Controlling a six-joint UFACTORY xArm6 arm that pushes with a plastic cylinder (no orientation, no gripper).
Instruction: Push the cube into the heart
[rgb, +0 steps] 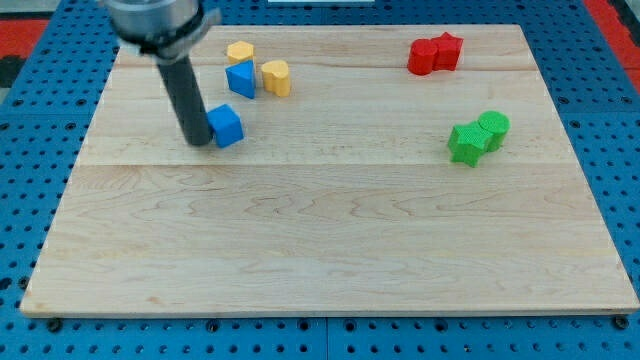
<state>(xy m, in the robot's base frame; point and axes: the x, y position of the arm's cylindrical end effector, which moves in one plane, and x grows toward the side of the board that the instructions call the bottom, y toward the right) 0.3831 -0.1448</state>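
We've got no claw, just my tip pressed against the left side of the blue cube on the surface, yellow heart up-right, near.

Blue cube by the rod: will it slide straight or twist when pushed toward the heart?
The blue cube looks rigid and flat-bottomed, so it should slide rather than roll. My tip sits at its left side, seemingly touching low, so tipping seems unlikely. An off-centre push may twist it on the smooth wooden board.
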